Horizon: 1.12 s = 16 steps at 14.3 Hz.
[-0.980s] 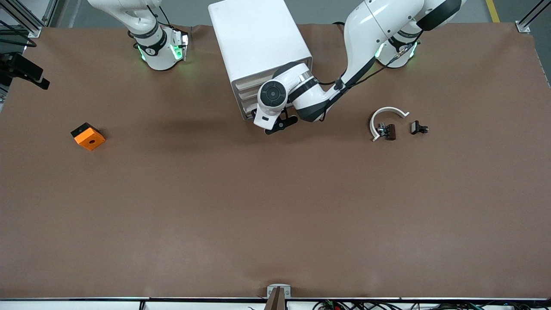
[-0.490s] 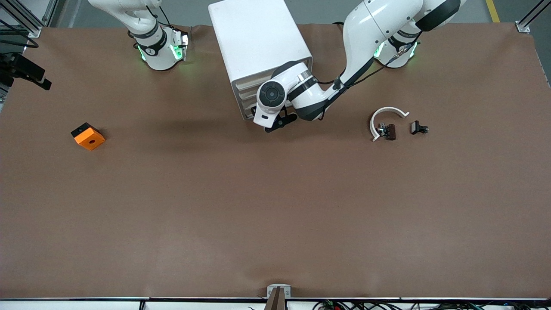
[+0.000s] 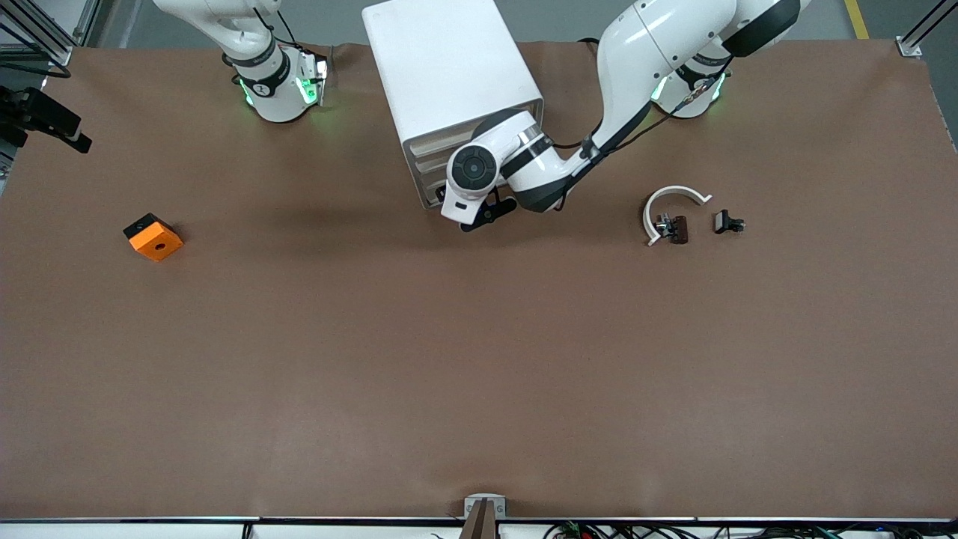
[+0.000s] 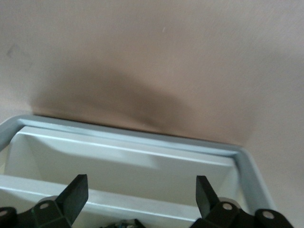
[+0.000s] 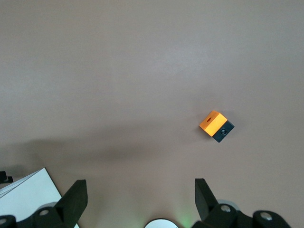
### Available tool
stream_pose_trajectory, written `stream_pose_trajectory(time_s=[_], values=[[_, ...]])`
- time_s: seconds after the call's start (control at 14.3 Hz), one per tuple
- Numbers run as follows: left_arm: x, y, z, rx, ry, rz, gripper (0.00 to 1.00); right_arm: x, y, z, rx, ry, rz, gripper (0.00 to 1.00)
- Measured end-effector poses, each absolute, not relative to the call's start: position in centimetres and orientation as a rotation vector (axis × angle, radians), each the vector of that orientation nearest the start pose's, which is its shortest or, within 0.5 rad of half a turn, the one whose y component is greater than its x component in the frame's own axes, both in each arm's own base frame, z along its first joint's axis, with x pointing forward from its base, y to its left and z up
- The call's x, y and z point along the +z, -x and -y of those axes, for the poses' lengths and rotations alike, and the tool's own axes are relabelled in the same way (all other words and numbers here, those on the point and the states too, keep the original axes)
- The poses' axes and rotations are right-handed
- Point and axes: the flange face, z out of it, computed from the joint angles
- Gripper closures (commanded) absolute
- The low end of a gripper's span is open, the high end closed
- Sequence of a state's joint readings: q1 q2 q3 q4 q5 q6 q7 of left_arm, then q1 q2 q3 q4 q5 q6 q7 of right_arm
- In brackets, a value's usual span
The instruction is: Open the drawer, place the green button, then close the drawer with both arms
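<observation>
The white cabinet [image 3: 449, 67] stands between the two arm bases, its stacked drawer fronts [image 3: 423, 161] facing the front camera. My left gripper [image 3: 486, 213] hangs low in front of them. In the left wrist view it [image 4: 141, 197] is open at the shut white drawer fronts [image 4: 142, 140], with nothing between its fingers. A small dark bit [image 4: 121, 223] peeks out at that view's edge in front of the drawers; I cannot tell whether it is the button. My right gripper [image 5: 141, 197] is open and empty, high over the table near its own base.
An orange cube [image 3: 153, 237] with a hole lies toward the right arm's end of the table. A white curved arc [image 3: 670, 206] with small black-brown parts [image 3: 727, 222] lies toward the left arm's end. Bare brown table spreads nearer the front camera.
The left arm's wrist has shifted very slightly at the cabinet front. Both grippers stay open, and nothing on the table has moved.
</observation>
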State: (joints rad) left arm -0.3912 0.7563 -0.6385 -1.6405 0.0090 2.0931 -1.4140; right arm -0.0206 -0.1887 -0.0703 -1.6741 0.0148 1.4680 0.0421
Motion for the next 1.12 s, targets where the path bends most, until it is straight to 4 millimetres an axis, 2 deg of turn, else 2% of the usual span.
stream_pose_trajectory(time_s=[0.28,0.42,0.63,0.84,1.12], values=[[25.3,-45.2,51.6,0.668,2.998,0.888,0.0,66.5,-48.2,4.7,0.017,3.106,-0.206,0.0],[25.8,-47.7,50.0,0.626,2.989,0.928,0.0,66.5,-48.2,4.8,0.015,3.106,-0.209,0.0],[27.2,-50.6,47.7,0.507,2.946,0.893,0.0,66.5,-48.2,4.9,0.016,3.106,-0.212,0.0],[28.8,-52.9,45.6,0.398,2.934,0.88,0.0,66.4,-48.2,4.9,0.017,3.106,-0.214,0.0],[31.8,-53.4,44.0,0.352,2.929,0.804,0.0,66.3,-48.2,5.0,0.019,3.106,-0.215,0.0]])
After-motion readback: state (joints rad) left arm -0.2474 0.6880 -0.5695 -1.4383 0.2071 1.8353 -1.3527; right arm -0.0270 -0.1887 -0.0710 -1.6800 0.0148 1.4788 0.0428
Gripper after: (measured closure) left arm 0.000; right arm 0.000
